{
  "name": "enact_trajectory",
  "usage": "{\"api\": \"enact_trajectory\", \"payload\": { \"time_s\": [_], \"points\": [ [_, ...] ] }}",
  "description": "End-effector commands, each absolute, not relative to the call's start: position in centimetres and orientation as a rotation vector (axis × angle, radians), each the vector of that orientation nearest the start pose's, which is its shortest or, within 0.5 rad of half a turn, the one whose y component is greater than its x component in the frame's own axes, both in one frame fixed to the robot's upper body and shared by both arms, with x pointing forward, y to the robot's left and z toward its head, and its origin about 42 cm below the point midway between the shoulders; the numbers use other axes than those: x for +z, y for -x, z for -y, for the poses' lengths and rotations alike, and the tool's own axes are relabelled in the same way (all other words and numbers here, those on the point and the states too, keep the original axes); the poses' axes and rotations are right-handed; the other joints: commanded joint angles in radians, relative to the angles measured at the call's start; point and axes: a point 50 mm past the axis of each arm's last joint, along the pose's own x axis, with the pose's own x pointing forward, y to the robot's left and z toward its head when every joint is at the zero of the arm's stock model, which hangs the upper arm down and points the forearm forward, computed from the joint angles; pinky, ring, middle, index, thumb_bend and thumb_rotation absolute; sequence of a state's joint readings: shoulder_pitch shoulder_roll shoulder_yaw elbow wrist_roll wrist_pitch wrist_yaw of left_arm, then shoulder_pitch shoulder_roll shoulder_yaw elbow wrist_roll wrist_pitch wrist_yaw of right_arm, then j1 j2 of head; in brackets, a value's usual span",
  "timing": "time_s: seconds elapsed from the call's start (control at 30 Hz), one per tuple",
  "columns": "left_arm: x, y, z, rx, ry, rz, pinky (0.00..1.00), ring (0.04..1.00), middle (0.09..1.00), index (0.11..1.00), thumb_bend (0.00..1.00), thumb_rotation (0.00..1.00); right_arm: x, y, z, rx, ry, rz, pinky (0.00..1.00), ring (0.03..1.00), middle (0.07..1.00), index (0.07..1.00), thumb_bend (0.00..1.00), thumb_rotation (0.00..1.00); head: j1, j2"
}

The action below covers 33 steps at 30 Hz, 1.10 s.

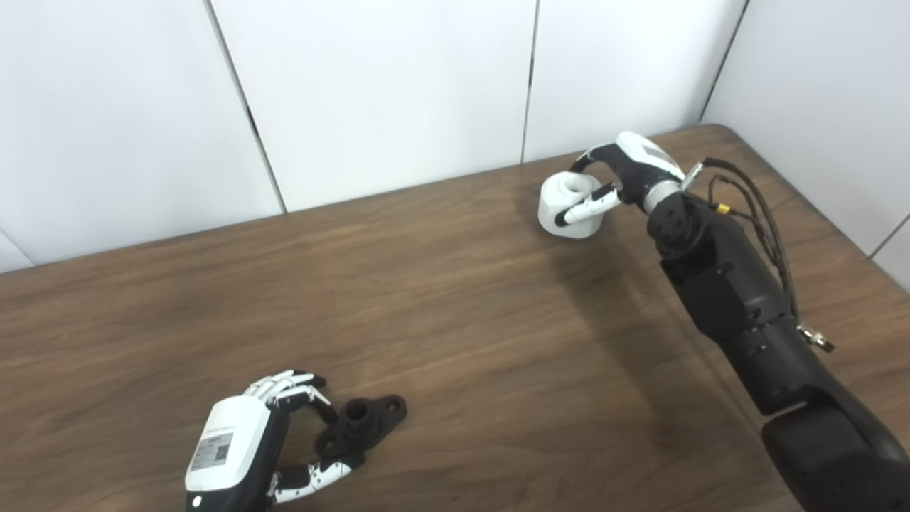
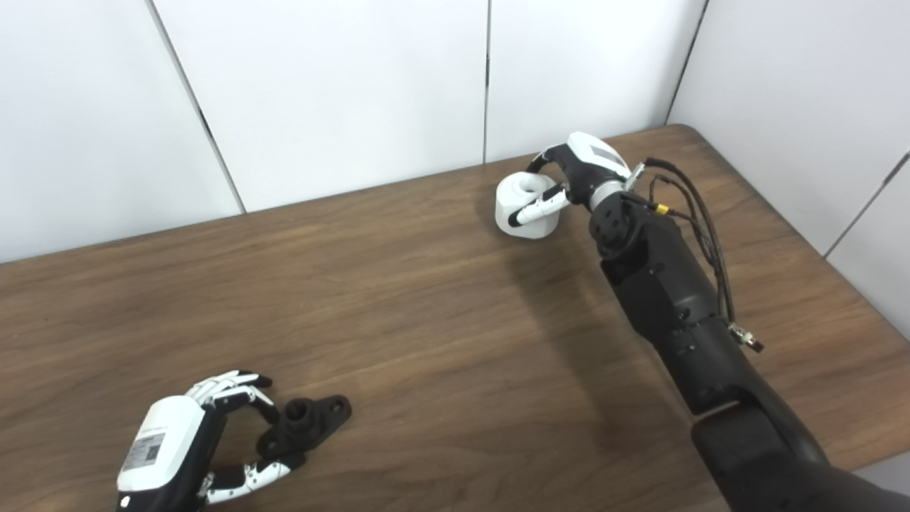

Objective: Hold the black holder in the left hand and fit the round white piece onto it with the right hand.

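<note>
The black holder (image 1: 364, 419), a short tube on a flat base with lobes, lies on the brown table (image 1: 455, 313) at the near left. My left hand (image 1: 242, 444) wraps its left end, with fingers on the far side and the thumb against the near lobe. The round white piece (image 1: 558, 203), a squat cylinder with a hollow top, stands on the table at the far right. My right hand (image 1: 633, 174) is still partly open around it, thumb across its front and a finger curled behind. Both parts still rest on the tabletop.
White wall panels (image 1: 391, 92) rise close behind the table's far edge. The table's right edge and rounded far corner (image 1: 725, 131) lie near my right arm (image 1: 739, 299). A cable bundle (image 1: 764, 227) runs along that forearm.
</note>
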State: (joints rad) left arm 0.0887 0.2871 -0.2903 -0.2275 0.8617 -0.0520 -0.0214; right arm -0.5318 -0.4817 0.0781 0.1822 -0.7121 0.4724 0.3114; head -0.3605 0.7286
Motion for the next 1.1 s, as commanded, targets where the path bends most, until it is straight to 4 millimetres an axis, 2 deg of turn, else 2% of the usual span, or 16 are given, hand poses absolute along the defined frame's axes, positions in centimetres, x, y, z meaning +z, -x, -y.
{"api": "enact_trajectory", "payload": {
  "time_s": [0.0,0.37,0.6,0.8,0.83,0.87,0.93,1.07],
  "points": [
    [12.47,-24.01,-22.19,-0.298,-1.124,0.228,0.83,0.825,0.759,0.486,0.52,0.05,27.64,-44.26,34.96,-0.141,1.149,-0.145,0.86,0.902,0.868,0.707,0.85,0.27,0.0,0.001],
    [12.58,-24.0,-22.19,-0.296,-1.123,0.237,0.84,0.827,0.757,0.486,0.52,0.06,27.55,-44.05,34.83,-0.138,1.14,-0.132,0.89,0.934,0.861,0.686,0.84,0.24,0.003,0.004],
    [12.69,-24.04,-22.17,-0.297,-1.128,0.236,0.84,0.831,0.758,0.486,0.52,0.06,27.7,-44.03,34.57,-0.15,1.135,-0.11,0.93,0.936,0.849,0.656,0.79,0.21,0.003,0.008],
    [12.72,-24.0,-22.16,-0.295,-1.119,0.245,0.84,0.83,0.759,0.486,0.52,0.05,27.6,-44.03,34.58,-0.158,1.128,-0.077,0.92,0.924,0.828,0.613,0.76,0.18,0.003,0.008],
    [12.74,-24.01,-22.15,-0.293,-1.118,0.248,0.84,0.83,0.759,0.486,0.52,0.05,27.53,-44.02,34.62,-0.159,1.126,-0.064,0.92,0.92,0.821,0.554,0.64,0.16,0.003,0.008],
    [12.75,-24.01,-22.13,-0.287,-1.114,0.254,0.84,0.828,0.757,0.486,0.52,0.06,27.43,-44.01,34.67,-0.159,1.128,-0.053,0.91,0.914,0.813,0.517,0.57,0.15,0.004,0.009],
    [12.79,-24.0,-22.08,-0.279,-1.107,0.258,0.83,0.823,0.752,0.485,0.52,0.05,27.26,-43.96,34.74,-0.163,1.132,-0.036,0.91,0.909,0.806,0.495,0.54,0.14,0.004,0.009],
    [12.7,-24.1,-22.15,-0.275,-1.105,0.268,0.84,0.822,0.748,0.485,0.52,0.05,27.15,-43.87,34.84,-0.166,1.15,-0.012,0.9,0.892,0.792,0.485,0.52,0.13,0.006,0.011]
  ]
}}
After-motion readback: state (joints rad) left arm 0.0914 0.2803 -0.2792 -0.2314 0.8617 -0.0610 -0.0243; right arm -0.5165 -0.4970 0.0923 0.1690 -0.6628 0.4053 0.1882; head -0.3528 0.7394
